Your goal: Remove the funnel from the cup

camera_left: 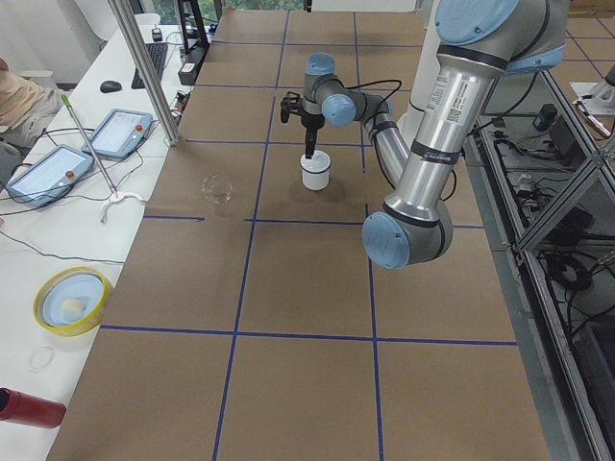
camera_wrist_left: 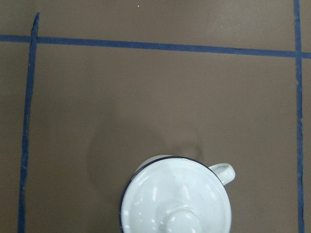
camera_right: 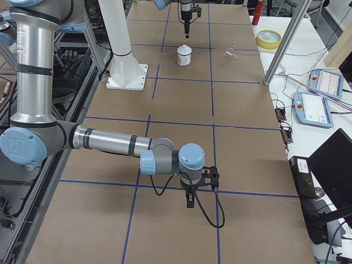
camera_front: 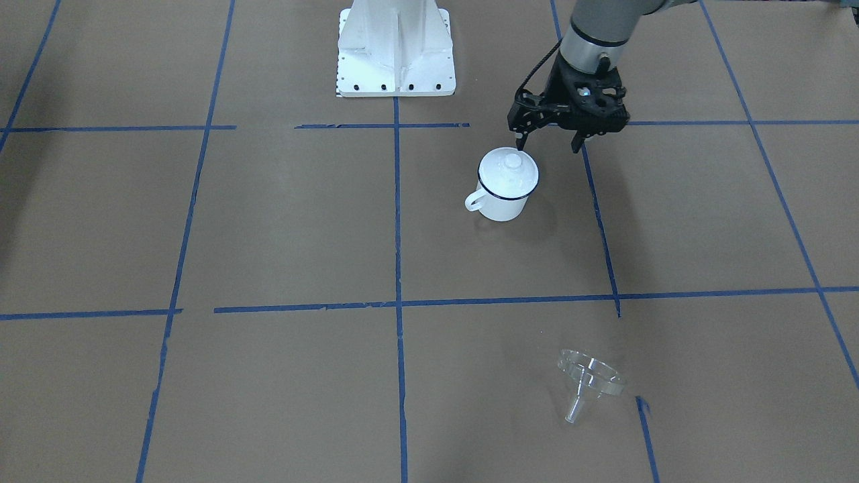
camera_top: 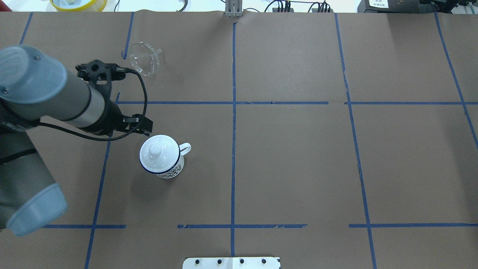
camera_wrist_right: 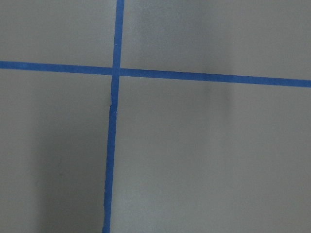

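Left pincer point(camera_front: 547, 147) agape near cup point(camera_front: 500, 204)

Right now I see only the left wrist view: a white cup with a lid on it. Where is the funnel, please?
Observer: The funnel is not in the cup. It lies on its side on the table, well apart from the cup, toward the operators' side.
Operator: Is the left gripper holding something?
Observer: No. The left gripper is open and empty, hanging close beside the cup.
Operator: And the right arm?
Observer: The right gripper is far from both, over bare table. I cannot tell if it is open.
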You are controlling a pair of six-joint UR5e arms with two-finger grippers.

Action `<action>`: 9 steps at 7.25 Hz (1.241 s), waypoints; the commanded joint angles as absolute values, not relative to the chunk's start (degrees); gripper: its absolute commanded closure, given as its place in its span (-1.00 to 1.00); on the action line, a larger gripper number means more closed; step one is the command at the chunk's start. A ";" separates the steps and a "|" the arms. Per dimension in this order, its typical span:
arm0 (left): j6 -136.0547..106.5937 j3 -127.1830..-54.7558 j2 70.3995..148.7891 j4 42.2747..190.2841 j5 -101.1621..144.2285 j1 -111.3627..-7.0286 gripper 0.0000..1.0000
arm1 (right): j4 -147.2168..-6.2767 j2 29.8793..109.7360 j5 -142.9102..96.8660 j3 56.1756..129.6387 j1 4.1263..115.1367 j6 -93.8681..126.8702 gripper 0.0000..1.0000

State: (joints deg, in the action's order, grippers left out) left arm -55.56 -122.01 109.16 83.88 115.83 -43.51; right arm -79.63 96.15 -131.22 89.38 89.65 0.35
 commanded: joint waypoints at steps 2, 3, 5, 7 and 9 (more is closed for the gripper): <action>-16.39 -118.68 96.54 84.11 127.59 -70.32 -1.00 | -79.63 96.15 -131.22 89.38 89.65 0.35 -1.00; -4.25 -113.95 93.28 84.11 129.97 -78.14 -1.00 | -79.63 96.15 -131.22 89.38 89.65 0.35 -1.00; 7.78 -101.58 90.11 84.11 132.10 -87.95 -1.00 | -79.63 96.15 -131.22 89.38 89.65 0.35 -1.00; 7.74 -93.98 87.63 84.90 132.10 -88.41 -1.00 | -79.63 96.15 -131.22 89.38 89.65 0.35 -1.00; 7.64 -90.80 86.58 89.80 132.01 -88.42 -1.00 | -79.63 96.15 -131.22 89.38 89.65 0.35 -1.00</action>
